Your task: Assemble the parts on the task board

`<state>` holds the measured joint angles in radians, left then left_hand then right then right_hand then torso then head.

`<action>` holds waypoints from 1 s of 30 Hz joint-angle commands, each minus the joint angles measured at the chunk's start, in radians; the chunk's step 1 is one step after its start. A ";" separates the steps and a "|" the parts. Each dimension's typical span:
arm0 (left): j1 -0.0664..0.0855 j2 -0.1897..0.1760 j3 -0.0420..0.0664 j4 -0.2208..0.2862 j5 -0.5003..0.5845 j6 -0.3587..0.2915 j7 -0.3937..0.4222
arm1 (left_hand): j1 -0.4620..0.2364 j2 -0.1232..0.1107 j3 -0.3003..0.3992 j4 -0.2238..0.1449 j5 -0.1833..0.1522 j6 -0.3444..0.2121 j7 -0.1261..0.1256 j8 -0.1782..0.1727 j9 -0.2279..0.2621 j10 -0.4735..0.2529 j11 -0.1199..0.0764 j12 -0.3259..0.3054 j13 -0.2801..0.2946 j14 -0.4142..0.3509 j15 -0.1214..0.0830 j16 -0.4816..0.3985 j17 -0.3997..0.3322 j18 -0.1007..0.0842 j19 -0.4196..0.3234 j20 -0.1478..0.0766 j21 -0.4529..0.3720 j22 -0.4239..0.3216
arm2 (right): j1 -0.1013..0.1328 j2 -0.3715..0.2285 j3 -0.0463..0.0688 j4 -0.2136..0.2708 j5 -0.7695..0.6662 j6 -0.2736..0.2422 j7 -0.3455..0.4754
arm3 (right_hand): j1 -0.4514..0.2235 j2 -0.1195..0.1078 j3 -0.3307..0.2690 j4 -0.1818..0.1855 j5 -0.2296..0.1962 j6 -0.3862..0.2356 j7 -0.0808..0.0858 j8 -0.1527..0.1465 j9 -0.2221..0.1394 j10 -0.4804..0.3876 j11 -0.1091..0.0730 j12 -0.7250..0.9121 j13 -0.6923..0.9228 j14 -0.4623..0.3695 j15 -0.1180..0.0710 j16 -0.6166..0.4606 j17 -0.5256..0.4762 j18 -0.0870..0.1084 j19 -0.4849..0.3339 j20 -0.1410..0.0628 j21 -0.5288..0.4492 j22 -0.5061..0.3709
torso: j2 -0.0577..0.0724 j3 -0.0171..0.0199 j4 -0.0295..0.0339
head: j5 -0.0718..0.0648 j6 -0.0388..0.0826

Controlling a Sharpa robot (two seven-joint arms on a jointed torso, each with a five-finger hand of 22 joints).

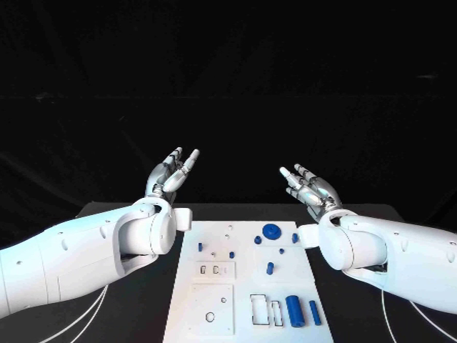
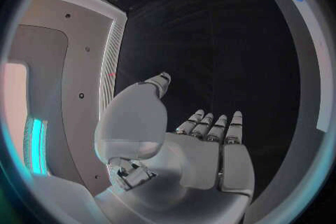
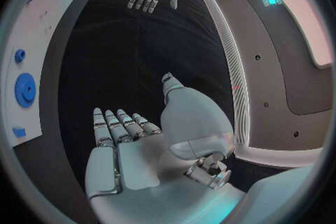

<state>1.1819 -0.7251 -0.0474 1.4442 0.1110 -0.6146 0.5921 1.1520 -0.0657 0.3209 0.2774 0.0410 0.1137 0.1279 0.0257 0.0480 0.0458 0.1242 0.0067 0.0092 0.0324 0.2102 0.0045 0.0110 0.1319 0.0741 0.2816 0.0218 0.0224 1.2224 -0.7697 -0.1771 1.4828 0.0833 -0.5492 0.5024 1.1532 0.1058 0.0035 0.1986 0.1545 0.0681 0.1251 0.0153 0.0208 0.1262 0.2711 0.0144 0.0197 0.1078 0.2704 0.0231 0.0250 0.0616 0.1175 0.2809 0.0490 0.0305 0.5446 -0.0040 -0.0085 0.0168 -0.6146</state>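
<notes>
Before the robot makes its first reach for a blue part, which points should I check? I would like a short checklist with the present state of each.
1. Left hand holds nothing, fingers apart: ok.
2. Right hand holds nothing, fingers apart: ok.
3. Both hands raised beyond the far end of the task board, not touching it: ok.
4. Blue gear lies uncovered near the board's far end, closer to the right hand: ok.
5. Two blue cylinders lie free at the board's near end: ok.
6. Which slot fits each part: cannot tell.
</notes>
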 commanded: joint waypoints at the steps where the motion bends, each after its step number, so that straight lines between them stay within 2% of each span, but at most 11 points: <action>1: 0.001 0.003 0.000 0.000 0.036 0.065 0.052 | 0.022 -0.005 0.002 0.003 0.007 0.010 0.045 0.006 0.003 0.003 0.006 0.004 0.002 0.001 0.008 0.006 0.002 0.012 0.003 0.008 0.004 0.002 | 0.018 0.003 -0.015 -0.011 0.045 0.166 0.002 | 0.134 -0.032 0.015 -0.104 0.008 0.038 0.178 0.014 0.009 0.044 0.013 0.012 0.006 0.037 0.016 0.017 0.009 0.006 0.008 0.015 0.010 0.003 | 0.000 -0.0002 -0.0001 | 0.000 0.000; 5: 0.001 0.003 0.000 0.000 0.036 0.065 0.052 | 0.039 -0.002 -0.012 0.007 0.007 0.024 0.062 0.012 0.008 0.029 0.026 0.010 0.007 0.054 0.021 0.026 0.021 0.000 0.009 0.009 0.008 0.004 | 0.027 0.003 -0.024 -0.016 0.050 0.186 0.002 | 0.217 -0.056 0.058 -0.194 0.038 0.167 0.176 0.060 0.041 0.245 0.006 0.058 0.030 0.213 -0.003 0.081 0.045 0.026 0.178 0.009 0.100 0.047 | 0.000 -0.0002 -0.0001 | 0.000 0.000; 7: 0.002 -0.009 0.000 -0.020 0.039 0.136 0.023 | 0.059 -0.002 -0.018 0.003 0.008 0.085 0.102 0.035 0.029 0.099 0.068 0.028 0.018 0.133 0.051 0.063 0.046 -0.022 0.048 0.014 0.026 0.014 | 0.036 0.019 -0.024 -0.103 -0.077 0.184 -0.048 | 0.235 -0.067 0.081 -0.236 0.040 0.259 0.177 0.092 0.062 0.399 -0.002 0.090 0.040 0.360 -0.017 0.134 0.071 0.042 0.257 0.011 0.143 0.066 | 0.002 -0.0018 -0.0021 | 0.009 -0.025; 9: 0.003 -0.018 0.000 -0.019 0.034 0.159 0.014 | 0.091 -0.007 -0.017 -0.006 0.007 0.172 0.138 0.071 0.058 0.228 0.108 0.065 0.036 0.301 0.066 0.142 0.096 -0.046 0.127 0.013 0.063 0.036 | 0.041 0.024 -0.024 -0.122 -0.128 0.185 -0.054 | 0.253 -0.075 0.109 -0.279 0.047 0.413 0.172 0.148 0.095 0.630 -0.020 0.147 0.057 0.594 -0.045 0.223 0.112 0.069 0.425 0.009 0.231 0.104 | 0.004 -0.0020 -0.0026 | 0.010 -0.029; 10: 0.003 -0.023 0.000 -0.017 0.027 0.171 0.009 | 0.119 -0.014 -0.015 -0.018 0.007 0.226 0.153 0.094 0.075 0.316 0.128 0.090 0.046 0.494 0.034 0.239 0.148 -0.028 0.283 0.013 0.138 0.076 | 0.045 0.026 -0.024 -0.133 -0.163 0.187 -0.057 | 0.255 -0.080 0.125 -0.301 0.045 0.459 0.172 0.160 0.102 0.666 -0.024 0.147 0.052 0.629 -0.055 0.231 0.113 0.082 0.463 0.009 0.249 0.109 | 0.004 -0.0018 -0.0024 | 0.010 -0.032; 12: 0.003 -0.032 0.000 -0.014 0.007 0.193 0.003 | 0.158 -0.021 -0.008 -0.037 0.005 0.320 0.154 0.135 0.105 0.440 0.134 0.125 0.058 0.623 0.013 0.302 0.178 0.002 0.495 0.011 0.243 0.127 | 0.053 0.030 -0.024 -0.152 -0.228 0.193 -0.063 | 0.256 -0.086 0.153 -0.334 0.044 0.543 0.167 0.183 0.116 0.717 -0.035 0.148 0.047 0.687 -0.071 0.246 0.115 0.098 0.516 0.008 0.272 0.114 | 0.006 -0.0010 -0.0035 | 0.009 -0.036; 14: 0.004 -0.043 0.000 -0.010 -0.020 0.216 -0.004 | 0.176 -0.025 -0.006 -0.045 0.009 0.371 0.153 0.158 0.121 0.519 0.133 0.142 0.060 0.662 0.006 0.319 0.186 0.017 0.550 0.009 0.269 0.134 | 0.063 0.034 -0.024 -0.169 -0.301 0.199 -0.073 | 0.245 -0.091 0.190 -0.365 0.047 0.632 0.160 0.202 0.126 0.768 -0.049 0.143 0.043 0.754 -0.088 0.258 0.116 0.116 0.576 0.005 0.295 0.118 | 0.009 -0.0005 -0.0048 | 0.009 -0.038; 16: 0.004 -0.057 0.000 -0.001 -0.057 0.249 -0.015 | 0.224 -0.031 0.012 -0.077 0.008 0.526 0.146 0.228 0.168 0.710 0.103 0.190 0.073 0.749 -0.023 0.354 0.202 0.052 0.674 0.003 0.325 0.150 | 0.078 0.037 -0.024 -0.188 -0.400 0.214 -0.095 | 0.226 -0.108 0.249 -0.410 0.070 0.725 0.146 0.212 0.130 0.821 -0.063 0.127 0.042 0.824 -0.110 0.259 0.110 0.123 0.656 -0.013 0.331 0.128 | 0.014 0.0008 -0.0050 | 0.008 -0.043; 19: 0.005 -0.081 0.000 0.027 -0.096 0.294 -0.037 | 0.254 -0.030 0.044 -0.098 0.009 0.636 0.130 0.275 0.190 0.819 0.083 0.197 0.064 0.803 -0.048 0.354 0.209 0.055 0.779 -0.022 0.344 0.141 | 0.099 0.038 -0.024 -0.201 -0.537 0.242 -0.141 | 0.183 -0.131 0.327 -0.457 0.068 0.782 0.128 0.199 0.121 0.881 -0.081 0.099 0.042 0.911 -0.136 0.249 0.098 0.119 0.728 -0.045 0.385 0.150 | 0.025 0.0034 -0.0044 | 0.005 -0.048; 26: 0.005 -0.122 0.000 0.095 -0.125 0.343 -0.065 | 0.261 -0.045 0.078 -0.103 0.009 0.695 0.109 0.288 0.190 0.903 0.062 0.179 0.057 0.858 -0.065 0.344 0.212 0.054 0.819 -0.036 0.314 0.107 | 0.122 0.031 -0.024 -0.183 -0.820 0.261 -0.223 | 0.148 -0.162 0.391 -0.484 0.056 0.884 0.089 0.197 0.114 1.017 -0.126 0.082 0.046 1.067 -0.188 0.251 0.111 0.119 0.775 -0.097 0.527 0.231 | 0.045 0.0061 -0.0041 | -0.003 -0.058; 30: 0.005 -0.141 0.000 0.121 -0.147 0.347 -0.070 | 0.261 -0.055 0.115 -0.098 0.009 0.743 0.092 0.301 0.194 0.993 0.040 0.175 0.059 0.927 -0.083 0.355 0.227 0.045 0.732 -0.017 0.240 0.065 | 0.131 0.029 -0.024 -0.165 -0.998 0.248 -0.248 | 0.137 -0.175 0.404 -0.482 0.125 0.944 0.060 0.214 0.123 1.108 -0.157 0.095 0.047 1.124 -0.214 0.262 0.133 0.122 0.789 -0.123 0.596 0.274 | 0.060 0.0064 -0.0049 | -0.009 -0.060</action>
<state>1.1859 -0.8629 -0.0480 1.5561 0.0117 -0.3209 0.5386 1.4146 -0.1103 0.4289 0.1784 0.0497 0.8499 0.2142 0.3224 0.2412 1.0238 0.1682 0.1828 0.0665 0.9470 0.1307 0.3533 0.2348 0.1791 0.8225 0.2600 0.2742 0.0939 1.3510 -0.7404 -0.2010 1.3112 -0.6671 -0.3251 0.3116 1.3100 -0.0378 0.3562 -0.2601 0.2312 0.8968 0.2186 0.2094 0.1361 1.0834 0.1619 0.1073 0.0632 1.0974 0.1026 0.2663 0.1349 0.1702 0.8445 0.1979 0.5262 0.2374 0.5907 0.0017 -0.0133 0.0114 -0.6723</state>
